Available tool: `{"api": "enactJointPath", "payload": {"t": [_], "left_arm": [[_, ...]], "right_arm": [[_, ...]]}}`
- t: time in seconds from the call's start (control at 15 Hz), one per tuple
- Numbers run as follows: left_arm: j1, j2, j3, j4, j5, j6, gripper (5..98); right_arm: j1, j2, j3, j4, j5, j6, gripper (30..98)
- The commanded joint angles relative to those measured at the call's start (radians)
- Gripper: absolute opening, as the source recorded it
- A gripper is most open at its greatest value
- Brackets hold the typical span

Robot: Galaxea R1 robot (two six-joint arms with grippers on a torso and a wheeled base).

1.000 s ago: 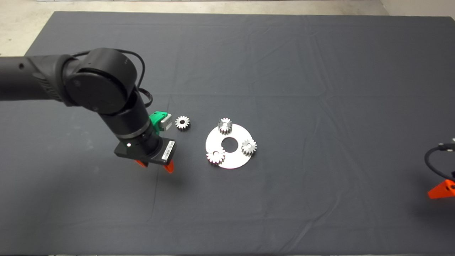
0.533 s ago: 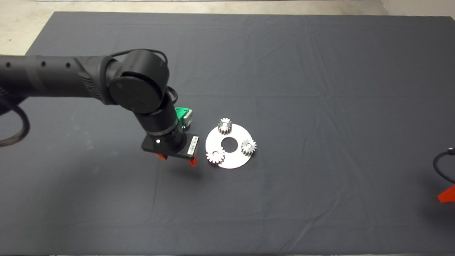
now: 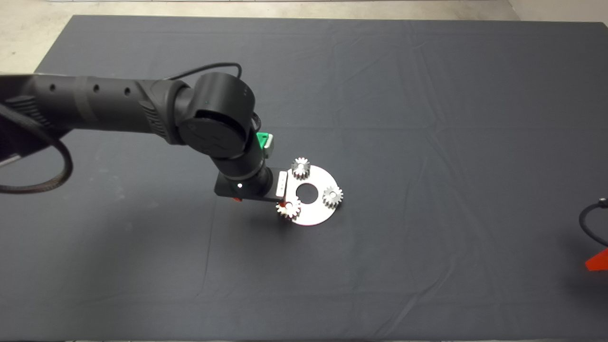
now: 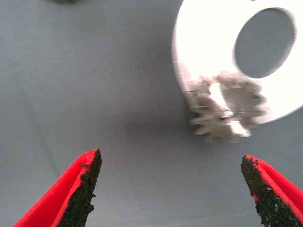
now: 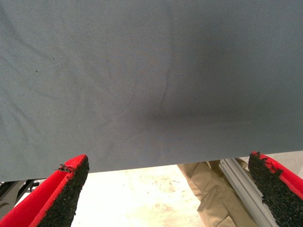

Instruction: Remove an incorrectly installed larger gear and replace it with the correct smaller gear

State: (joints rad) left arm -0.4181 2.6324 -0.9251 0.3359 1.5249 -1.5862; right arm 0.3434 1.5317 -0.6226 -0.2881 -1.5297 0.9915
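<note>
A round silver plate lies mid-mat with three gears on it. The larger gear, with long pointed teeth, sits at the plate's near-left rim. In the left wrist view this larger gear overhangs the rim of the plate. My left gripper hangs open just left of the gear, one red fingertip touching its edge in the head view. In the wrist view the left gripper holds nothing. The loose smaller gear is hidden under the left arm.
Two short-toothed gears stand on the plate's far and right sides around its centre hole. My right gripper waits open at the mat's right edge; its wrist view shows mat, floor and a beige trouser leg.
The left arm has swung right, from beside the loose gear to the plate's left rim, and now covers that loose gear. The right gripper has drawn back toward the right edge.
</note>
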Motion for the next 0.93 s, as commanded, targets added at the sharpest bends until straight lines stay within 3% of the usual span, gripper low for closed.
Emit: {"api": "enactJointPath", "payload": {"t": [0.0,0.2,0.33,0.53,0.87], "left_arm": [[0.005,0.039,0.005,0.028,0.074,-0.058,74.4],[0.012,0.094,-0.032,0.084,0.074,-0.064,79.5],[0.044,0.108,-0.057,0.100,0.074,-0.063,80.4],[0.103,0.120,-0.055,0.201,0.075,-0.057,84.6],[0.114,0.107,-0.056,0.209,0.078,-0.037,84.5]], "right_arm": [[0.003,0.003,0.008,-0.029,-0.076,-0.005,88.8],[0.003,0.002,0.008,-0.029,-0.076,-0.005,88.8],[0.003,-0.003,0.008,-0.029,-0.076,-0.005,88.8],[0.003,-0.001,0.009,-0.029,-0.078,-0.005,88.8],[0.003,-0.001,0.012,-0.029,-0.076,-0.005,88.8]]}}
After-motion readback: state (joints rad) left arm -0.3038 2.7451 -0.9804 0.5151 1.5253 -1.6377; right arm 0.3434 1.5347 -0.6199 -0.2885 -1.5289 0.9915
